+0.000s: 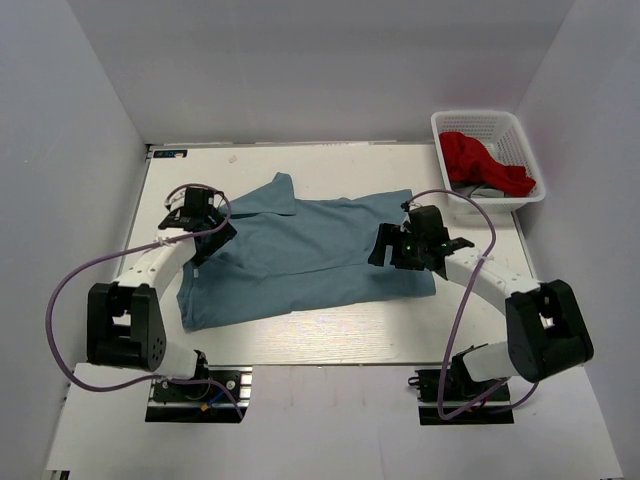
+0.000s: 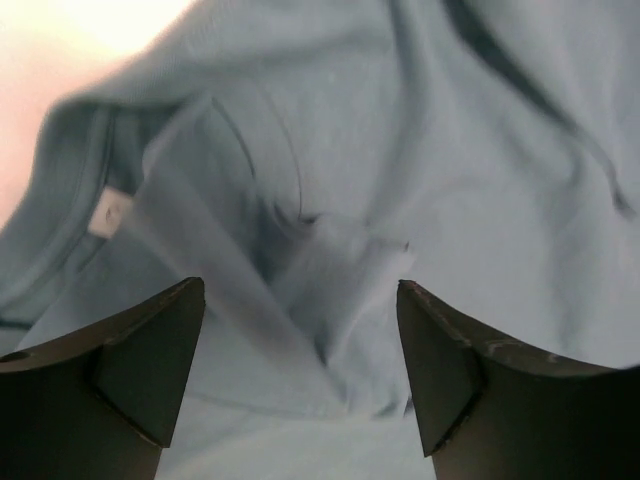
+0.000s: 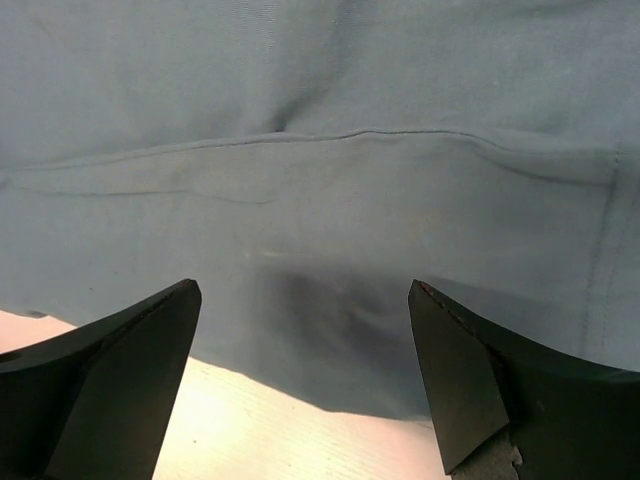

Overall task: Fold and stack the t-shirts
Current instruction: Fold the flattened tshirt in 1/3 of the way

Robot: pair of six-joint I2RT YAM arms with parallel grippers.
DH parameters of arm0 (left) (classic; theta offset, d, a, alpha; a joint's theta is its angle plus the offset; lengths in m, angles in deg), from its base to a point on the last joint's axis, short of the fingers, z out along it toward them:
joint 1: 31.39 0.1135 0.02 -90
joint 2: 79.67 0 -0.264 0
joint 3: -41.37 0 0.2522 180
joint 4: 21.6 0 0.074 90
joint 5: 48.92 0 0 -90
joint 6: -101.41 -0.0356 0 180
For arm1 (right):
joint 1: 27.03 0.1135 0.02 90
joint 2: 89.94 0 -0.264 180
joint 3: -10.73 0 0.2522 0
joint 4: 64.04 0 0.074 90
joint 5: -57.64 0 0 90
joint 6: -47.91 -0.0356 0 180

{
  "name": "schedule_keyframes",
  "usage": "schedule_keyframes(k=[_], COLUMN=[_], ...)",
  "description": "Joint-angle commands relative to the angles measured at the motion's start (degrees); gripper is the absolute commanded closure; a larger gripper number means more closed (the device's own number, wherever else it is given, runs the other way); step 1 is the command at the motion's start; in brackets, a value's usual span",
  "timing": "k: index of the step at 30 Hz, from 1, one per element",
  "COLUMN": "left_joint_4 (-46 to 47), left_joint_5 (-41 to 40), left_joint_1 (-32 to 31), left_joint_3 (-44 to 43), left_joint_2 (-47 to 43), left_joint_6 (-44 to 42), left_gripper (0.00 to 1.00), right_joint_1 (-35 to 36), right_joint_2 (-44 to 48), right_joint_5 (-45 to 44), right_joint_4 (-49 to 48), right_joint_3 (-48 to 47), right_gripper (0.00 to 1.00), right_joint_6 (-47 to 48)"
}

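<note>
Soft grey-blue cotton shirt (image 1: 300, 255), short sleeves, small collar, lay spread out and lightly wrinkled on the middle of the white table (image 1: 330, 335). Left claw (image 2: 300, 300) hung over the collar end, black wedge-shaped fingers wide apart, puckered cloth below the gap, nothing gripped. Right claw (image 3: 300, 300) hung over the stitched hem edge toward the table's right side, wide open, empty. Both arms bent at the elbow, reaching in from the table's near edge. White lattice basket (image 1: 478, 115) at the table's far right corner held red cloth (image 1: 480, 160).

t-shirt (image 1: 310, 255): soft matt cloth | table (image 1: 330, 330): pale wood-grain | basket (image 1: 480, 115): white plastic
</note>
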Motion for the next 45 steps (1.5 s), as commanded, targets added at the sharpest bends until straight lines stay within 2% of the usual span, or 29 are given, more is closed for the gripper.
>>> schedule_keyframes(k=[1,4,10,13,19,27,30,35,40,44,45], left_joint_4=[5.93,6.56,-0.9,-3.11,-2.15,-3.29,-2.5,3.03,5.24,3.74,3.74], left_joint_5=[-6.75,-8.27,-5.56,-2.3,5.17,5.17,1.84,0.69,0.17,-0.36,-0.36], left_joint_1=[0.6,0.6,0.6,0.6,-0.46,-0.46,-0.46,0.07,0.07,0.07,0.07], left_joint_3=[-1.5,-4.65,-11.52,-10.57,1.11,5.08,6.4,5.88,3.51,1.31,1.31], left_joint_2=[-0.03,5.66,15.61,14.76,6.84,-0.36,-2.47,-1.86,4.63,9.47,10.17], left_joint_6=[1.08,1.08,1.08,1.69,2.22,3.45,3.45,3.98,4.51,4.51,4.51], left_gripper=[0.15,0.22,0.32,0.32,0.29,0.29,0.29,0.29,0.29,0.34,0.39], right_joint_1=[-0.42,-0.33,-0.42,-0.51,-0.51,-0.5,-0.42,-0.59,-0.42,-0.33,-0.59], right_joint_2=[-1.39,-2.1,-3.41,-4.12,-4.29,-5.08,-5.7,-5.88,-6.05,-5.88,-5.88], right_joint_5=[0.91,-0.93,-3.31,-3.4,-3.84,-1.91,-1.03,-0.59,-1.11,-2.78,-3.04], right_joint_4=[-2.36,-2.1,-0.69,0.27,-0.16,-1.13,-1.74,-1.83,-1.57,-0.78,-0.69], right_joint_3=[-3.13,-3.13,-4.19,-4.37,-3.93,-3.31,-3.49,-3.49,-3.4,-3.4,-3.49], right_gripper=[0.1,0.1,0.1,0.1,0.1,0.1,0.1,0.1,0.1,0.1,0.1], right_joint_6=[1.75,1.93,2.63,2.54,2.63,2.19,2.01,2.01,2.01,2.1,2.19])
